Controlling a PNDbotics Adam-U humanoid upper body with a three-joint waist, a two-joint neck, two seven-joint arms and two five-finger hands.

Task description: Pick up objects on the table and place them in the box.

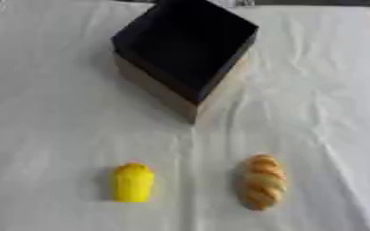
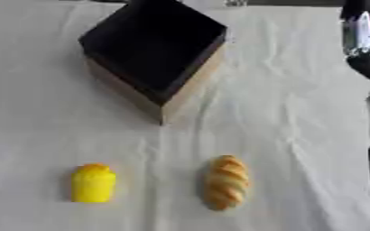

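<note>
Our right hand [image 2: 363, 38] at table's far right edge — fingers unreadable, can't tell state. Bread loaf [image 1: 260, 181], yellow object [image 1: 132, 182] near front edge — box [image 1: 219, 81] empty; first pick pending, we judge.

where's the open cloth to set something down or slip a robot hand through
Bare cloth lies between the yellow object and the bread loaf, in the band between those two and the box, and left of the box. The right edge is crowded by the robot's right arm.
</note>
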